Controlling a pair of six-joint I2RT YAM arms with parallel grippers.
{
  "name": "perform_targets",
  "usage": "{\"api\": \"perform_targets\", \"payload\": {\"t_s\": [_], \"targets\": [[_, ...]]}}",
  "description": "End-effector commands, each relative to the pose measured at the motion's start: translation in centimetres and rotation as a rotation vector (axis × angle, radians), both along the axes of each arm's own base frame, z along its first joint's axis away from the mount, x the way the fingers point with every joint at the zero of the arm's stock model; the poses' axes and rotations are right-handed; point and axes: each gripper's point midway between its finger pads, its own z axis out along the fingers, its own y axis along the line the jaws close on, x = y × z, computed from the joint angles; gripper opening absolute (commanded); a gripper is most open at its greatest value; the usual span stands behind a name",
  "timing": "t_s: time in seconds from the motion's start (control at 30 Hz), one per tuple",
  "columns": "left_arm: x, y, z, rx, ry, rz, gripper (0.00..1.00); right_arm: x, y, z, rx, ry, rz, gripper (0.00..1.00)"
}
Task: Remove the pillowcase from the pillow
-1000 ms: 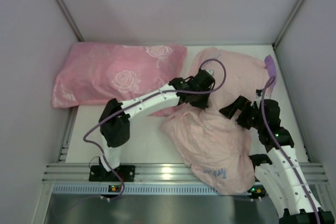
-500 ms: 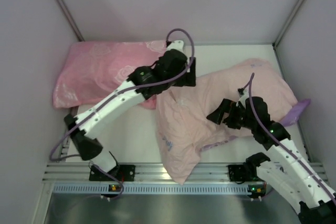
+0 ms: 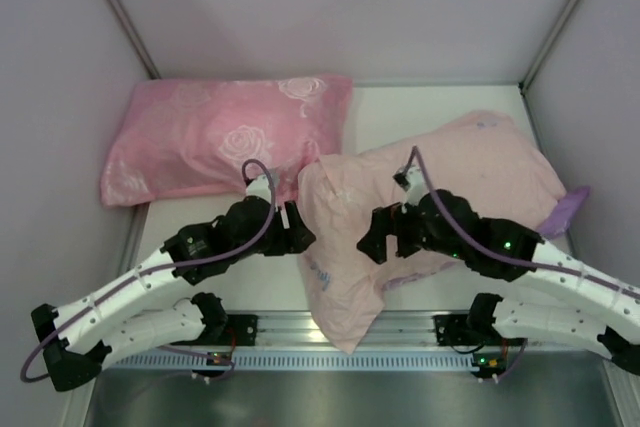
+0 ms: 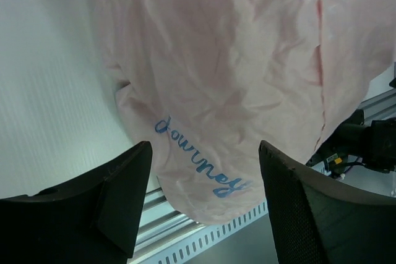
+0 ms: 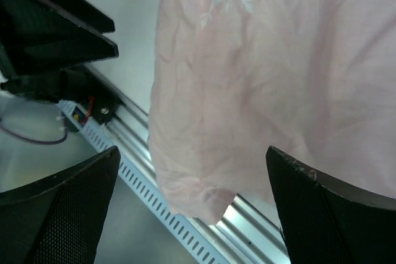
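I've pulled the left gripper back from the rear of the table. It now hovers at the near-left edge of the pillowcase, jaws spread wide and empty. The right gripper hovers over the case's middle, likewise released. The pillowcase lies pale side out from the right rear across the front rail. Its blue lettering shows between my left fingers, and a purple corner shows at right. I can see the pillow at the rear left.
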Motion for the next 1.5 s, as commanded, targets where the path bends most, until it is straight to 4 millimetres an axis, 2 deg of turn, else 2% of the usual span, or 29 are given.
{"api": "perform_targets", "payload": {"t_s": [0.0, 0.13, 0.23, 0.37, 0.47, 0.63, 0.8, 0.93, 1.13, 1.23, 1.33, 1.47], "targets": [[-0.7, -1.9, 0.2, -0.137, 0.037, -0.024, 0.73, 3.1, -0.6, 0.0, -0.172, -0.116, -0.235, 0.95], [-1.4, -2.3, -0.4, -0.183, 0.054, -0.047, 0.72, 4.1, -0.8, -1.6, -0.317, -0.151, -0.297, 0.95], [-1.6, -2.6, -0.7, -0.184, 0.066, -0.063, 0.72, 4.8, -0.8, -2.6, -0.401, -0.174, -0.335, 0.91], [-1.5, -4.2, -1.5, -0.192, 0.095, -0.096, 0.72, 6.0, -2.0, -3.0, -0.51, -0.224, -0.439, 0.88], [-1.4, -5.7, -1.7, -0.216, 0.11, -0.138, 0.72, 6.2, -2.0, -3.1, -0.535, -0.233, -0.444, 0.85], [-0.8, -6.6, -1.2, -0.223, 0.097, -0.139, 0.77, 5.2, -1.0, -1.6, -0.476, -0.25, -0.406, 0.83], [-0.5, -6.8, -2.0, -0.201, 0.106, -0.132, 0.78, 4.4, 1.2, -0.6, -0.428, -0.251, -0.316, 0.84], [-0.3, -7.2, -2.7, -0.203, 0.119, -0.125, 0.77, 4.4, 3.0, -1.1, -0.431, -0.24, -0.283, 0.84], [-0.4, -7.4, -3.1, -0.199, 0.125, -0.131, 0.76, 5.0, 3.9, -2.3, -0.483, -0.249, -0.294, 0.83], [-0.4, -7.4, -3.1, -0.201, 0.122, -0.128, 0.76, 5.0, 4.3, -2.8, -0.488, -0.242, -0.285, 0.79], [-0.5, -7.3, -3.2, -0.201, 0.125, -0.126, 0.76, 5.3, 3.9, -3.2, -0.499, -0.235, -0.298, 0.72], [-0.7, -7.0, -3.2, -0.206, 0.123, -0.126, 0.76, 5.6, 2.0, -3.5, -0.482, -0.218, -0.352, 0.53]]}}
